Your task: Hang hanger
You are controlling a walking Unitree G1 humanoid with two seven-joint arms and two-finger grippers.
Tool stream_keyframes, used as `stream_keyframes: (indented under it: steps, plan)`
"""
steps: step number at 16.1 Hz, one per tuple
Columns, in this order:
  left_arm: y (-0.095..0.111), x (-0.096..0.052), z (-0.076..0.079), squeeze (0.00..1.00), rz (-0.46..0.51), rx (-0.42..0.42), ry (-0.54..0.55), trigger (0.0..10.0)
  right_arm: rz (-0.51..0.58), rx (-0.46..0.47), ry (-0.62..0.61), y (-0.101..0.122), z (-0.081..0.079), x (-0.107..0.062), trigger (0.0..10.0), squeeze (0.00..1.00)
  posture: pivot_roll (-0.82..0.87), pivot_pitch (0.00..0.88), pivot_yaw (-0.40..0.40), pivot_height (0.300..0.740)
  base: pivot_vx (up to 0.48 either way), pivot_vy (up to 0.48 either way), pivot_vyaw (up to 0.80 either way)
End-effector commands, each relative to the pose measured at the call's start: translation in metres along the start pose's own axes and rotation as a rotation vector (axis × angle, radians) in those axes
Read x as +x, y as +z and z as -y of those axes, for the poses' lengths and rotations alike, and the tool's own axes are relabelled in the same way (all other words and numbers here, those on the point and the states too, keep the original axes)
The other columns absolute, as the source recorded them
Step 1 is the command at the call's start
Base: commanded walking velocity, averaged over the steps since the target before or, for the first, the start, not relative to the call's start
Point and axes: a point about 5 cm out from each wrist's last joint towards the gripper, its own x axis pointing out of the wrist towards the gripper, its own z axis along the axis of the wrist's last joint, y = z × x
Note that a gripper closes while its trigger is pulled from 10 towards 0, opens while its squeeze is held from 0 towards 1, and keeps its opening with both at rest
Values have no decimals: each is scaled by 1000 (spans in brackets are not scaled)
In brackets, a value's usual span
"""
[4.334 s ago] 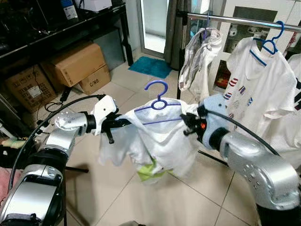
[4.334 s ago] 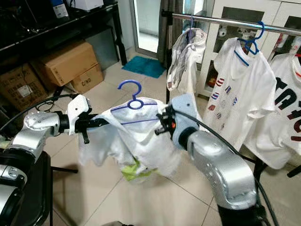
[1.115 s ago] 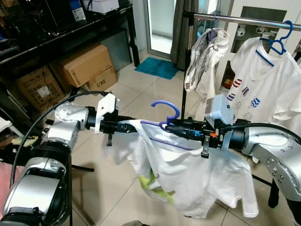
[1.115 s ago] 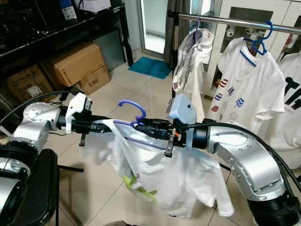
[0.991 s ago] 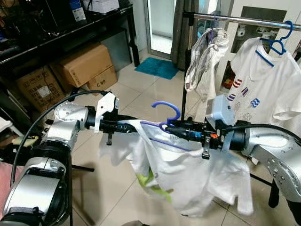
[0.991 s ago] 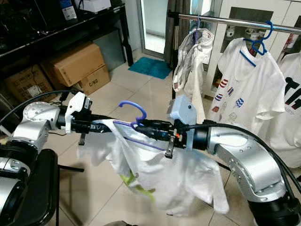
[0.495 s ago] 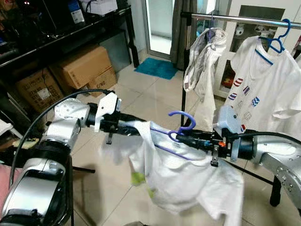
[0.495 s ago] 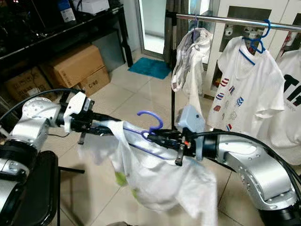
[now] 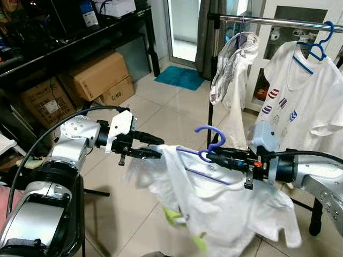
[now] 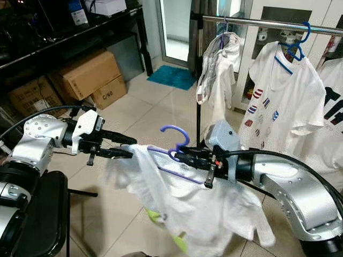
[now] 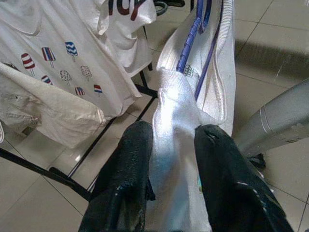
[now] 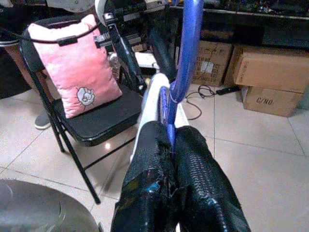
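Note:
A blue plastic hanger (image 9: 210, 136) carries a white T-shirt (image 9: 230, 209) with a green print low on it. My right gripper (image 9: 214, 157) is shut on the hanger's stem just under the hook (image 12: 186, 53), holding it at chest height in front of me. My left gripper (image 9: 154, 147) stands open at the shirt's left shoulder. In the left wrist view that cloth (image 11: 175, 125) still lies between the spread fingers (image 11: 129, 159). The metal clothes rail (image 9: 278, 22) runs across the upper right, above and beyond the hanger.
On the rail hang a greyish garment (image 9: 230, 59) and a white printed T-shirt (image 9: 305, 91) on another blue hanger. Cardboard boxes (image 9: 99, 75) sit under a black shelf at the left. A folding chair (image 12: 101, 116) with a pink cushion (image 12: 77, 72) stands close at my left front.
My left gripper has opened and loosed the shirt's shoulder. The right gripper has carried the hanger slightly right, and the shirt now hangs lower and swings.

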Motion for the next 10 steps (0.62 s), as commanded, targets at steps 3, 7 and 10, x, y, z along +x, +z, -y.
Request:
stream_keyframes:
  steps: [3, 7, 10]
  plan:
    - [6, 1, -2, 525, 42, 59, 39, 10000, -47, -47, -10, -3, 1, -4, 0, 0, -214, 0, 161, 740, 0, 0, 0]
    - [13, 4, -4, 0, 95, 65, 47, 10000, -90, -44, -16, -12, 1, -6, 0, 0, -210, 0, 151, 740, 0, 0, 0]
    - [22, 5, -21, 0, 158, 61, 244, 10000, -106, -7, -70, -22, 1, -7, 0, 0, -209, 0, 150, 740, 0, 0, 0]
